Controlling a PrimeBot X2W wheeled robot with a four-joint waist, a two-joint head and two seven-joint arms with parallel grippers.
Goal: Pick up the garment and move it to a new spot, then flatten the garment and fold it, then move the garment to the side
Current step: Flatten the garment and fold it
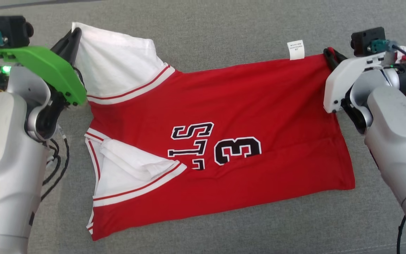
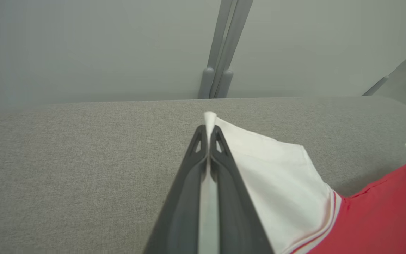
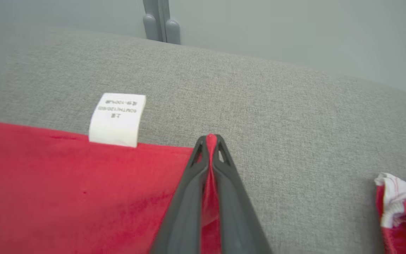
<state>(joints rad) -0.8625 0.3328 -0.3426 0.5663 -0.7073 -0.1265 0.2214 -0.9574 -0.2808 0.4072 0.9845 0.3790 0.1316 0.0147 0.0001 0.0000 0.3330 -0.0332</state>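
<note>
Left end effector (image 1: pixel 75 34) first: its two dark fingers are clamped flat together on the outer corner of the white sleeve (image 1: pixel 118 70), well to the left of the care label (image 1: pixel 295 49). In my left wrist view a sliver of white cloth pokes out past the tips (image 2: pixel 208 132). The left forearm (image 1: pixel 5 158) rises pale and rounded from below, and its wrist bends inward under a green bracket (image 1: pixel 44 70).

The right forearm (image 1: pixel 397 123) comes up the same way on the other side. The right end effector (image 1: pixel 328 53) sits just right of the care label and is pinched shut on the garment's red hem corner. My right wrist view shows red fabric squeezed between the fingers up to the tips (image 3: pixel 210 139).

The garment (image 1: pixel 252 106) is a red jersey of soft knit, its near part folded over the front and its far edge held up off the grey woven surface (image 1: pixel 224 28) by both end effectors. It lies sideways, below and left of the care label, which is a small white printed tab sticking out from its far edge. It has white sleeves with red and white striped trim. The nearer sleeve (image 1: pixel 132 169) is folded and creased. Black letters and a 3 outlined in white sit mid-body.

Further right of the label, past the right end effector, a second red-and-white cloth (image 3: pixel 400 211) lies bunched.
</note>
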